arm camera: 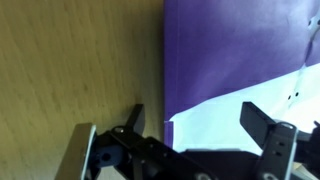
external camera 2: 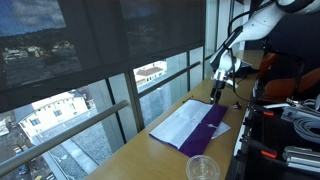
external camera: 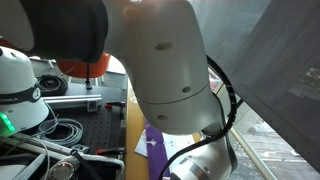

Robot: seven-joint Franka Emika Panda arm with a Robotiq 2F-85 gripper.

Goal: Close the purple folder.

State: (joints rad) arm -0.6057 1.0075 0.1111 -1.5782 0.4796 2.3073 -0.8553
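Note:
The purple folder (external camera 2: 212, 128) lies open on the wooden table (external camera 2: 150, 150), with white sheets (external camera 2: 182, 124) spread on its window side. In the wrist view its purple cover (arm camera: 240, 40) fills the upper right and a white sheet (arm camera: 225, 110) lies between my fingers. A corner of the folder also shows in an exterior view (external camera: 153, 146), under the arm. My gripper (arm camera: 200, 122) is open and empty, hovering over the folder's edge beside bare wood (arm camera: 70, 70). In an exterior view it (external camera 2: 217, 85) hangs above the folder's far end.
A clear plastic cup (external camera 2: 202, 168) stands on the table near the folder's near end. Windows with a dark blind (external camera 2: 90, 40) run along one side. Cables and equipment (external camera 2: 290, 125) crowd the opposite side. The arm's white body (external camera: 160, 60) blocks much of an exterior view.

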